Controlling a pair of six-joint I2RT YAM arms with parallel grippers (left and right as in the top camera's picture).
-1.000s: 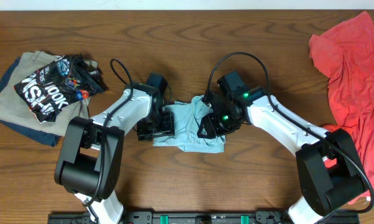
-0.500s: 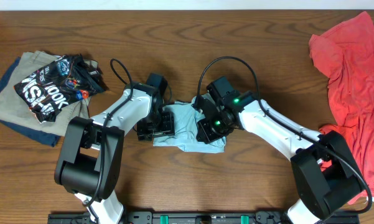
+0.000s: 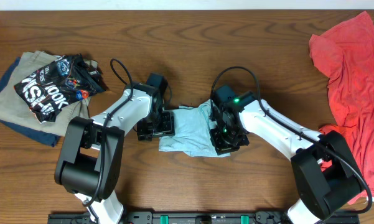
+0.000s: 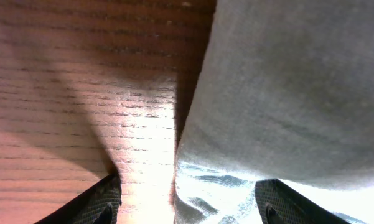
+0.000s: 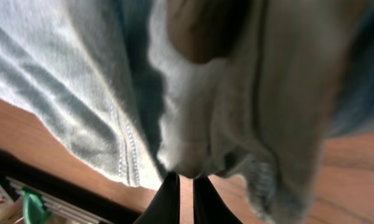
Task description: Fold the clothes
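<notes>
Wooden table (image 3: 187, 37), seen from above: the light blue T-shirt (image 3: 190, 130) lies crumpled at its centre. At the shirt's 9 o'clock edge the left hand (image 3: 164, 123) straddles the hem, fingers apart. At its 3 o'clock edge the right hand (image 3: 227, 138) is pinched together on a fold. Folding looks well along. The next move probably calls for drawing that fold toward 9 o'clock while keeping the cloth flat.
</notes>
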